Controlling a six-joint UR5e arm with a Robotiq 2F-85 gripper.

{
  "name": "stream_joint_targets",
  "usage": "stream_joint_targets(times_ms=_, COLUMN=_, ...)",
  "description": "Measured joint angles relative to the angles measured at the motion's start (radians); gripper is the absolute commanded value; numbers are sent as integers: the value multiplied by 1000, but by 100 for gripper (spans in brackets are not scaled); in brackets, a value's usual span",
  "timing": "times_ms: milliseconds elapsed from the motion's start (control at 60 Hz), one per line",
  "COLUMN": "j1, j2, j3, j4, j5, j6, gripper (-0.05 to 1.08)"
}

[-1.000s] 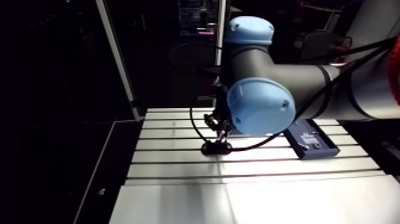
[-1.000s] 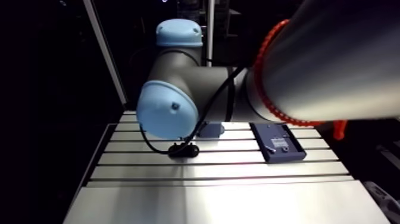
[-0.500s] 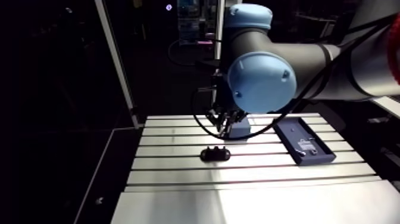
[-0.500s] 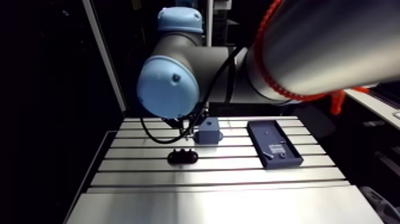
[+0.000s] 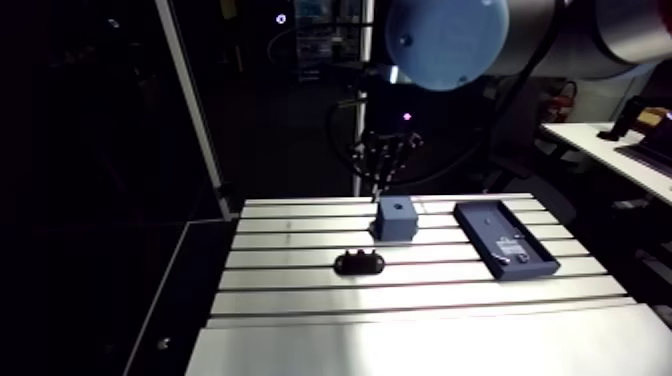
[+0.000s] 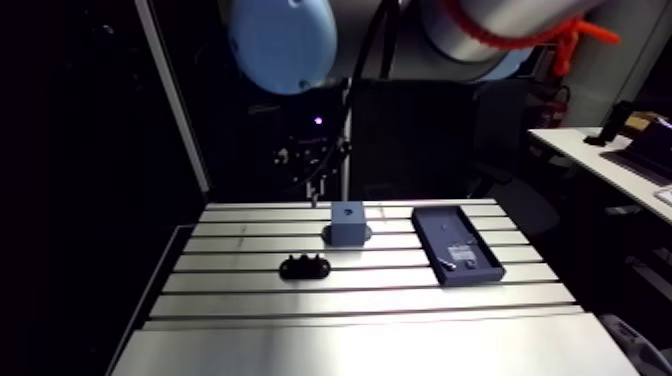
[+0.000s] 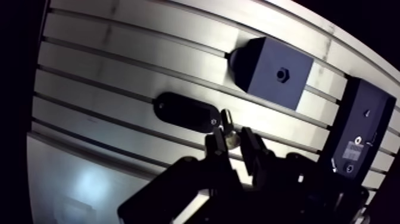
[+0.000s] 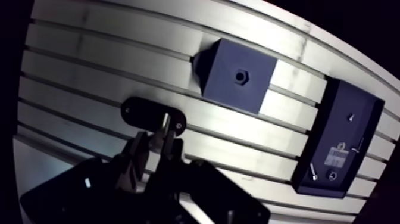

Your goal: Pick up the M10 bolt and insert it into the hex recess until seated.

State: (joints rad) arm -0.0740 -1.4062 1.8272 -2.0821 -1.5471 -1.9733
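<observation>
In the wrist view my gripper [image 7: 233, 139] is shut on a small metal bolt [image 7: 227, 118], whose shank sticks out past the fingertips. It hangs well above the table. Beneath the fingertips lies the black oval holder [image 7: 183, 110]. Ahead and to one side stands the dark blue block [image 7: 271, 64], with its hex recess [image 7: 283, 74] facing up and empty. In the arm view the gripper [image 5: 386, 160] is a dark shape above the table's far edge, behind the block [image 5: 396, 217].
A flat blue tray [image 5: 505, 238] with a label and small parts lies on the slotted table [image 5: 290, 285], to the right of the block. The black holder [image 5: 360, 263] sits in front of the block. A metal post [image 5: 190, 110] rises at the table's back left.
Earlier the gripper was down at the black holder. It has since risen high above the table and moved back with the bolt. The arm's camera view has shifted only slightly.
</observation>
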Motion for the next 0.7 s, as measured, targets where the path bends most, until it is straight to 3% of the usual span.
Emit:
stream_joint_targets(times_ms=200, j1=-7, j2=10, j3=-107, j4=149, j5=-14, j6=-99, gripper=86)
stream_joint_targets(times_ms=500, j1=-29, j2=87, j3=-234, j4=271, j5=-81, j6=-197, gripper=86)
stream_joint_targets(times_ms=700, j1=-35, j2=130, j3=-286, j4=303, j5=-100, j6=-233, gripper=85)
